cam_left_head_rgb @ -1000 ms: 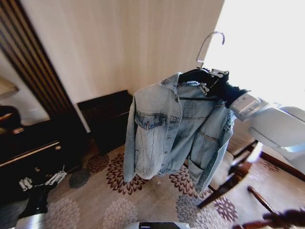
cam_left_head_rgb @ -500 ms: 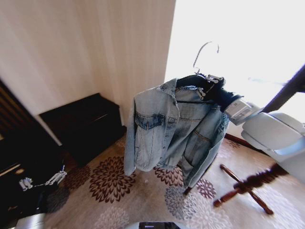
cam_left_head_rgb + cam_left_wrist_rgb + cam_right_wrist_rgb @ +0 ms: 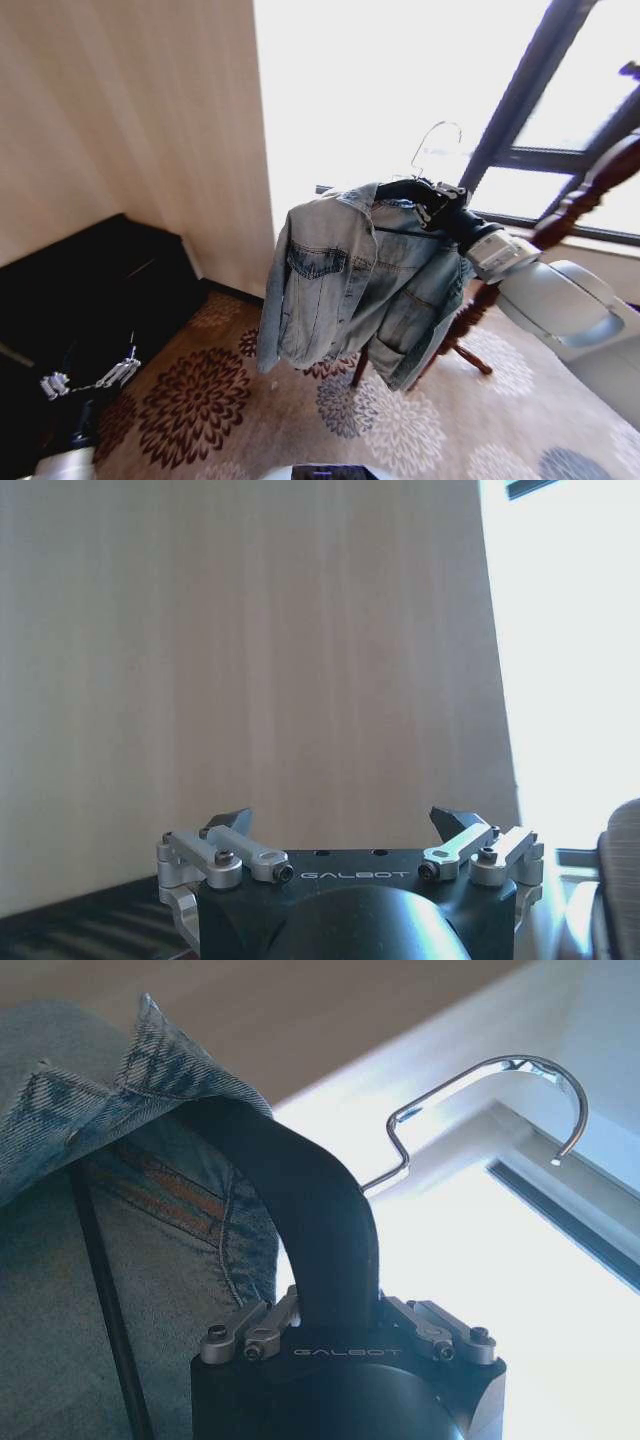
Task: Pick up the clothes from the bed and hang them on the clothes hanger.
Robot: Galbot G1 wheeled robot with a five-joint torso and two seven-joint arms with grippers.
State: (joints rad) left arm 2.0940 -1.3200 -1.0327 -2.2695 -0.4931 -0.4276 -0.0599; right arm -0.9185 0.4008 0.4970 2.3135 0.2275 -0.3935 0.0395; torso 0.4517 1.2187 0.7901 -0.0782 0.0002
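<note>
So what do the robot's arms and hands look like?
The right arm is chunky, with smooth pale grey-white shells and a black wrist section. Each end effector has a black body with "GALBOT" printed on it in small pale letters, silver metal links with dark screws, and black fingertips; see the left end effector and the right end effector.

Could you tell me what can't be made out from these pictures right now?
- Right gripper: in the right wrist view, the thick black hanger's shoulder hides its fingertips.
- Light-blue denim jacket: its far side faces away from the head camera.
- Dark wooden stand: jacket and right arm cover its middle; the frame edge cuts its top.
- Left gripper: open, holding nothing.
</note>
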